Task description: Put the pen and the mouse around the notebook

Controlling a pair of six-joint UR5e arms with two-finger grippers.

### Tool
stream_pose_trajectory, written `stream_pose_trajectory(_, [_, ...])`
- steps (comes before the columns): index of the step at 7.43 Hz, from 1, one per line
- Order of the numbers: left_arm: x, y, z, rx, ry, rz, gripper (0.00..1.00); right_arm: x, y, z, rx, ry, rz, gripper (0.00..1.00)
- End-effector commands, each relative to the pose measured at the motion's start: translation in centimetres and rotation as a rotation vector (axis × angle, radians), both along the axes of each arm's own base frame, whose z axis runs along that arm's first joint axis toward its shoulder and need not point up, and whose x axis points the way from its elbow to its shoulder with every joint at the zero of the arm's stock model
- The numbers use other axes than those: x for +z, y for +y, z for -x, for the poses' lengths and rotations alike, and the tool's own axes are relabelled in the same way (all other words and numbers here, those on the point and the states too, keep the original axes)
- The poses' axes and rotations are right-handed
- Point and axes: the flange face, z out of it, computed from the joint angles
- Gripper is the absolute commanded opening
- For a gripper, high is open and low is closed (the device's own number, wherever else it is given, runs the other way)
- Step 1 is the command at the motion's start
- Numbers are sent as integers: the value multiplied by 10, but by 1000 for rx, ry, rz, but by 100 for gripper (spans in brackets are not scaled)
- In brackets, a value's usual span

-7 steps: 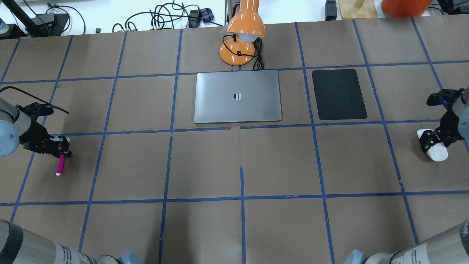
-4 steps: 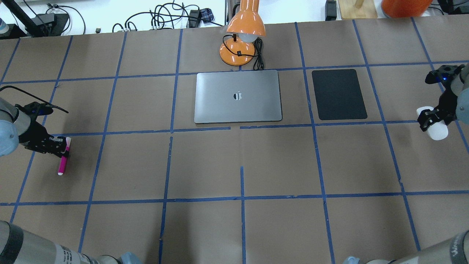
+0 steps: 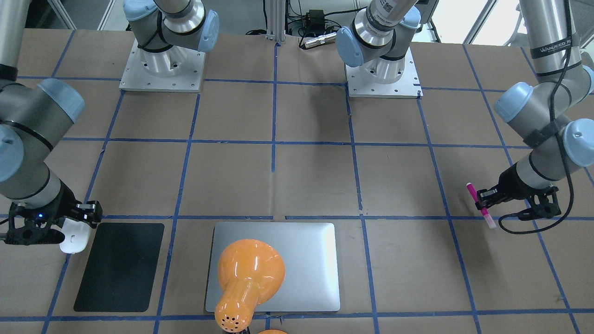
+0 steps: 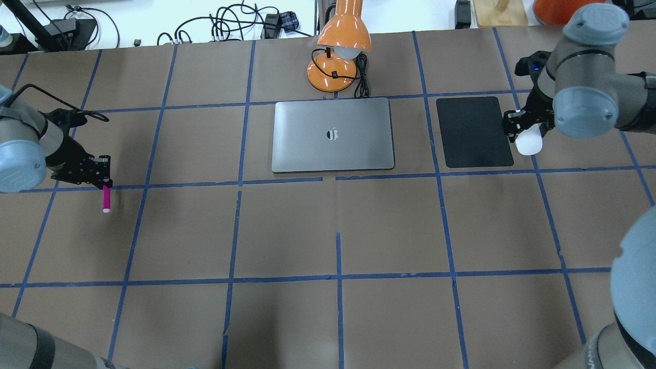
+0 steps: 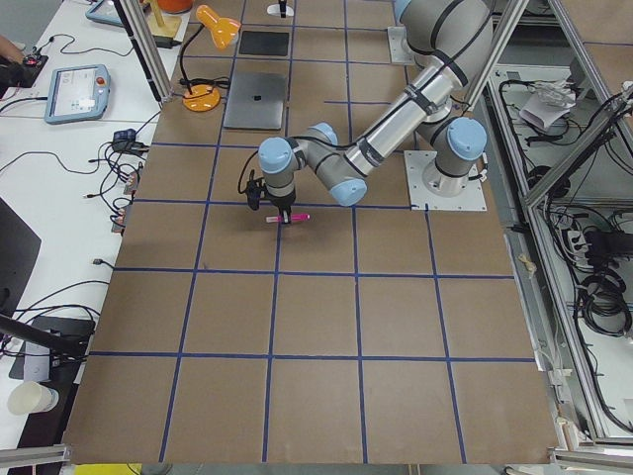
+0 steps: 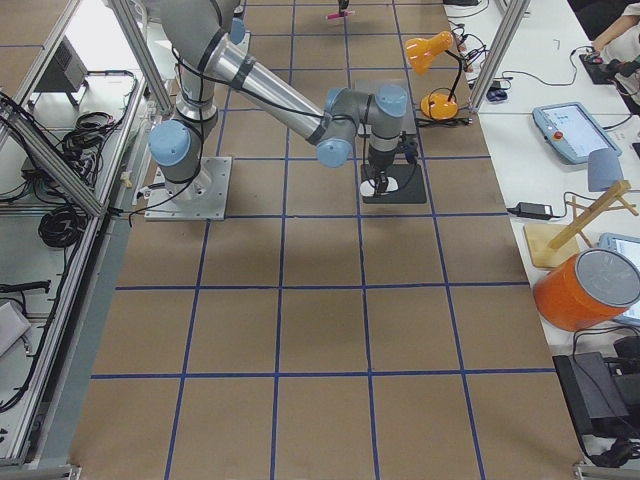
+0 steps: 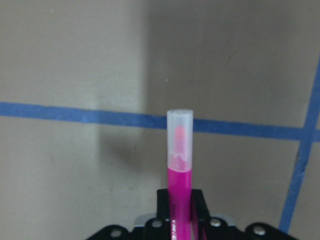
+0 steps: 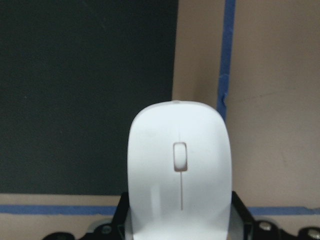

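The silver-grey notebook (image 4: 333,136) lies closed at the table's far middle, also seen as the notebook (image 3: 297,264). My left gripper (image 4: 105,179) is shut on the magenta pen (image 4: 106,198), held above the table far to the left; the pen (image 7: 178,180) juts forward with its pale cap outward. At the black mat's right edge my right gripper (image 4: 525,130) is shut on the white mouse (image 4: 529,142), and the mouse (image 8: 179,175) hangs over that edge.
A black mat (image 4: 474,131) lies right of the notebook. An orange desk lamp (image 4: 341,48) with its cable stands just behind the notebook and overhangs it in the front-facing view. Blue tape lines grid the brown table.
My right arm has carried the mouse far inward and toward the back, to the black mat's right edge. The left gripper has lifted the pen and moved it a little back and inward.
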Motion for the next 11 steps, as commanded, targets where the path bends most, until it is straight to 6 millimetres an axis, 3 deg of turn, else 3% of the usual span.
stream_pose_trajectory(1, [13, -25, 93, 166, 8, 24, 0, -7, -63, -15, -43, -88, -17, 51])
stream_pose_trajectory(2, [19, -28, 137, 247, 60, 35, 0, -24, -67, -18, -101, -110, -79, 48])
stream_pose_trajectory(4, [17, -25, 233, 441, 66, 13, 0, -35, -64, -42, -97, -122, -109, 48])
stream_pose_trajectory(6, [13, -14, 302, 500, 56, 1, 0, -42, -58, -51, -86, -118, -142, 49])
stream_pose_trajectory(9, [12, -13, 318, 495, 67, -1, 0, -49, -56, -52, -87, -127, -156, 61])
stream_pose_trajectory(10, [11, -6, 331, 532, 67, -8, 0, -58, -55, -52, -87, -126, -170, 62])
stream_pose_trajectory(11, [10, 5, 366, 652, 60, -18, 0, -58, -55, -51, -87, -117, -170, 68])
